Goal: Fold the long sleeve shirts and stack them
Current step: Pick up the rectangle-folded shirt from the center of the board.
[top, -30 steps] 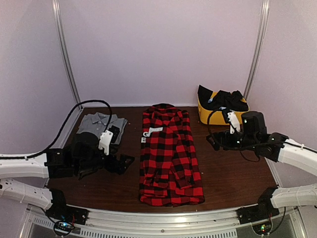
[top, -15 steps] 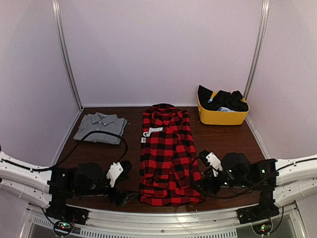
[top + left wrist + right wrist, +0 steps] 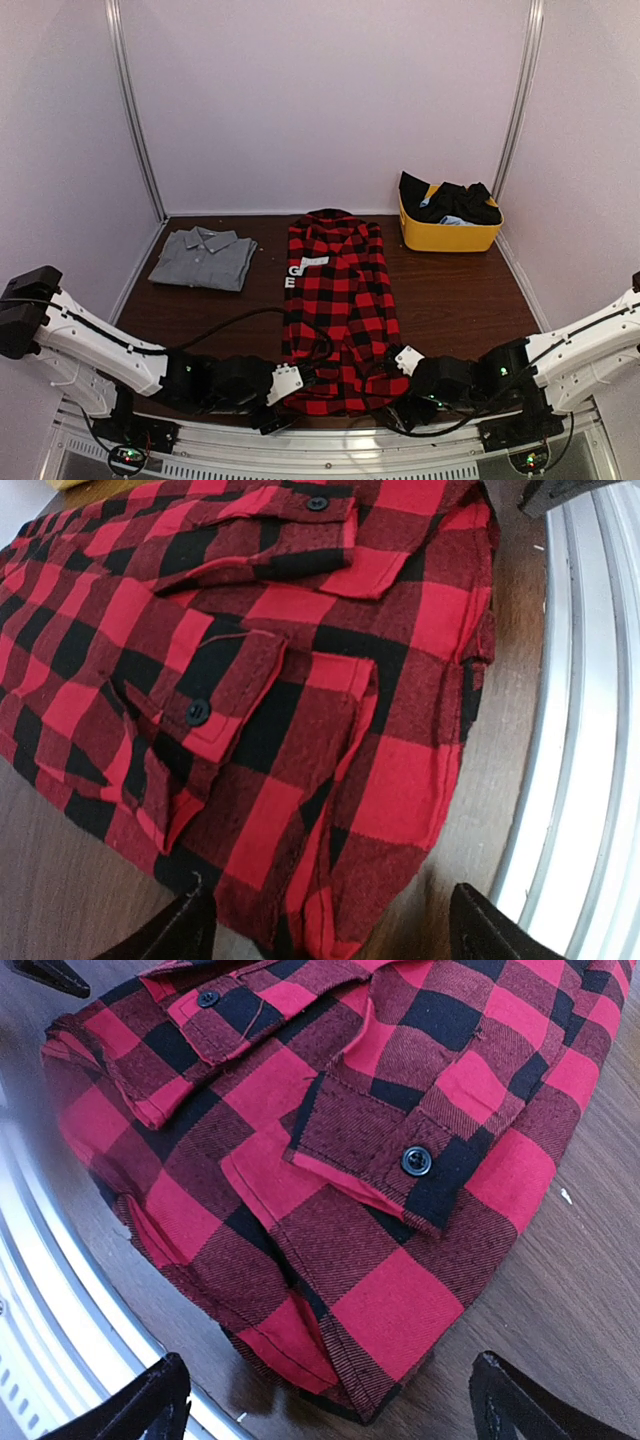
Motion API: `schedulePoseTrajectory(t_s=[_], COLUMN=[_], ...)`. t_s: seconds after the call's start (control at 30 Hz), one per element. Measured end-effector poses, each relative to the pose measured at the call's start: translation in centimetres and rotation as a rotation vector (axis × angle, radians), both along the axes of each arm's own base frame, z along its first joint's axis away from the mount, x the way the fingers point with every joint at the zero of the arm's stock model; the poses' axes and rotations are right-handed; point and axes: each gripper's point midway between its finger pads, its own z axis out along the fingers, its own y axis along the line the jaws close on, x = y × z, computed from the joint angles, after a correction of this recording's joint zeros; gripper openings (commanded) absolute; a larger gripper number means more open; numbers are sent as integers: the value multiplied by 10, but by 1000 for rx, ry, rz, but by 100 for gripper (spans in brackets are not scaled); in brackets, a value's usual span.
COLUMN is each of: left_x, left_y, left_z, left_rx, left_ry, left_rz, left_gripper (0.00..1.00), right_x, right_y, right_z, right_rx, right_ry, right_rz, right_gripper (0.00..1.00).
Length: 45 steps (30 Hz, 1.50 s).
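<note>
The red-and-black check flannel shirt (image 3: pixel 340 310) lies lengthwise down the middle of the brown table, sleeves folded in, white lettering on the left side, partway down from the far end. The grey collared shirt (image 3: pixel 205 258) lies folded at the back left. My left gripper (image 3: pixel 280 408) is open, low at the flannel's near left hem corner (image 3: pixel 330 920), one finger on each side of it. My right gripper (image 3: pixel 400 408) is open, low at the near right hem corner (image 3: pixel 350 1380), fingers straddling it. Neither touches the cloth that I can see.
A yellow bin (image 3: pixel 447 232) holding dark clothes stands at the back right. The table's metal front rail (image 3: pixel 330 455) runs just on the near side of both grippers; it shows in the left wrist view (image 3: pixel 590 730) and in the right wrist view (image 3: pixel 50 1290).
Both arms have swung down from mid-table to the near edge. They have closed in from either side onto the flannel's two near hem corners. The shirts have not moved.
</note>
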Motion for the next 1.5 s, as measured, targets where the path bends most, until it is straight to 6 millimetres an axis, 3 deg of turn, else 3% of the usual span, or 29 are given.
schedulePoseTrajectory(t_s=[0.17,0.37,0.73,0.87,1.03,1.3,1.5], left_x=[1,0,-3,-5,-9,-18,-20], left_y=[-15,-18,-23,-19,-12,-5,0], left_z=[-9,-21,-27,-25,-7,11,14], left_rx=[52,94,98,98,40,-24,-23], left_ry=[-31,-38,-16,10,74,170,196], left_rz=[-48,-80,-92,-81,-38,-1,11], left_gripper=[67,50,0,0,0,0,0], right_x=[0,0,-2,-6,-19,-32,-33], right_y=[-1,1,-4,-3,3,32,35], right_z=[-1,9,7,1,-8,4,-9], right_rx=[-4,49,76,53,-6,-36,-120], right_ry=[5,12,33,39,29,-30,-52], right_rz=[-12,-32,-54,-45,7,113,167], right_gripper=[98,98,96,96,95,82,73])
